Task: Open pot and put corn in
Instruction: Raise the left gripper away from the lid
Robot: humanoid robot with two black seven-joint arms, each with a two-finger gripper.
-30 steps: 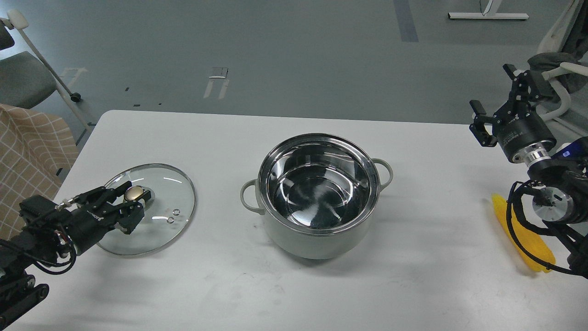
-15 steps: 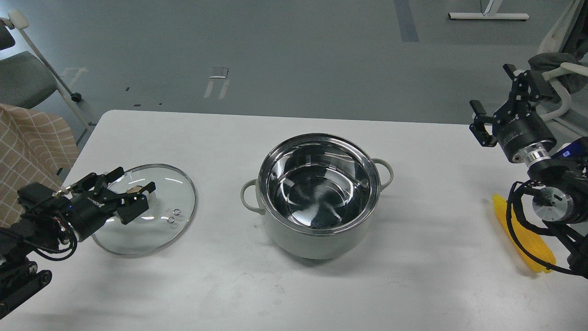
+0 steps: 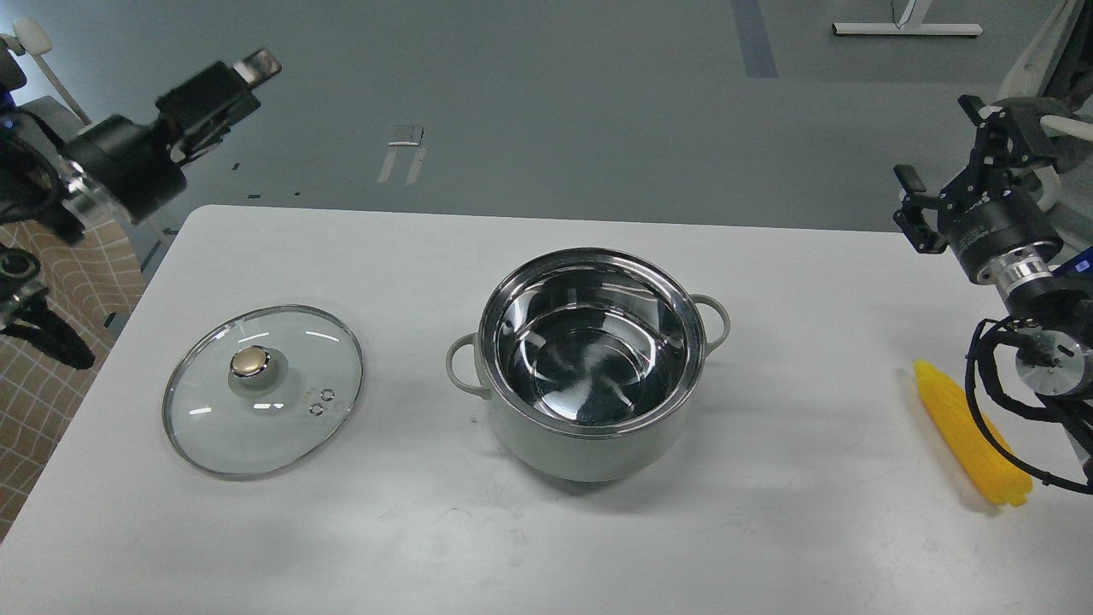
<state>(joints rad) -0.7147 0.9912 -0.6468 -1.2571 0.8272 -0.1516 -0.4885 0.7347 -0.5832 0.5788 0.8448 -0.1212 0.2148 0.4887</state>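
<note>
The pot point(image 3: 589, 427) stands open in the middle of the white table, its shiny steel inside empty. Its glass lid point(image 3: 290, 427) lies flat on the table to the left, gold knob point(image 3: 249, 361) up, with nothing touching it. The yellow corn point(image 3: 969, 436) lies on the table at the far right, partly behind my right arm's cables. My left gripper point(image 3: 243, 73) is raised high at the upper left, far above the lid; it is seen side-on and its fingers cannot be told apart. My right gripper point(image 3: 938, 141) is open and empty, above and behind the corn.
A checked cloth point(image 3: 51, 282) hangs beside the table's left edge. A chair point(image 3: 1037, 128) stands behind my right arm. The table's far edge point(image 3: 512, 218) runs behind the pot.
My left gripper has let go of the lid's knob, opened, and lifted far up and back to the upper left. The lid stays on the table. My right arm shifted slightly right and up.
</note>
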